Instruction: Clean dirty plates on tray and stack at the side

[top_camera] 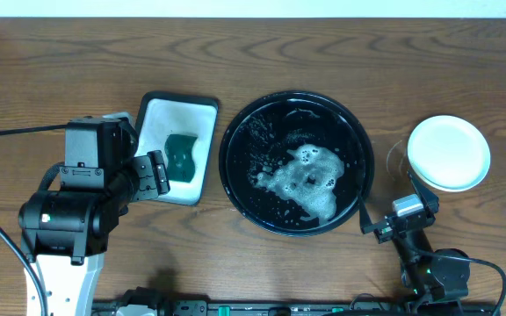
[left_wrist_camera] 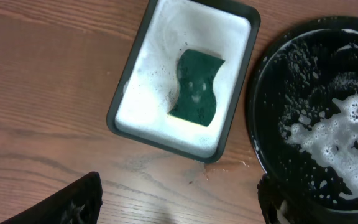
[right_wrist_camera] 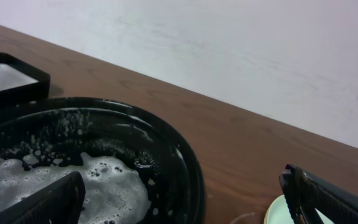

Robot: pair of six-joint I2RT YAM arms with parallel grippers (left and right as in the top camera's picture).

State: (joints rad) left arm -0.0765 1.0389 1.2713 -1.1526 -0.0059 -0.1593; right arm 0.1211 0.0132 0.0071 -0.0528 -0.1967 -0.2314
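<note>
The black tray (top_camera: 235,132) sits mid-table and holds white foam (top_camera: 310,180) and water drops, with no plate on it. A pale mint plate (top_camera: 448,152) lies on the bare wood to the tray's right; I cannot tell whether others lie under it. Its edge shows in the right wrist view (right_wrist_camera: 277,214). My left gripper (top_camera: 158,174) is open and empty, high over the white sponge tray just left of the black tray (left_wrist_camera: 328,81). My right gripper (top_camera: 374,226) is open and empty at the tray's front right rim (right_wrist_camera: 188,168), jaws (right_wrist_camera: 182,202) spanning rim and wood.
A rectangular white tray with a dark rim (top_camera: 202,105) stands left of the black tray, with foam and a green sponge (top_camera: 181,156) in it. It also shows in the left wrist view (left_wrist_camera: 166,142) with the sponge (left_wrist_camera: 196,87). A wall lies beyond the table's far edge.
</note>
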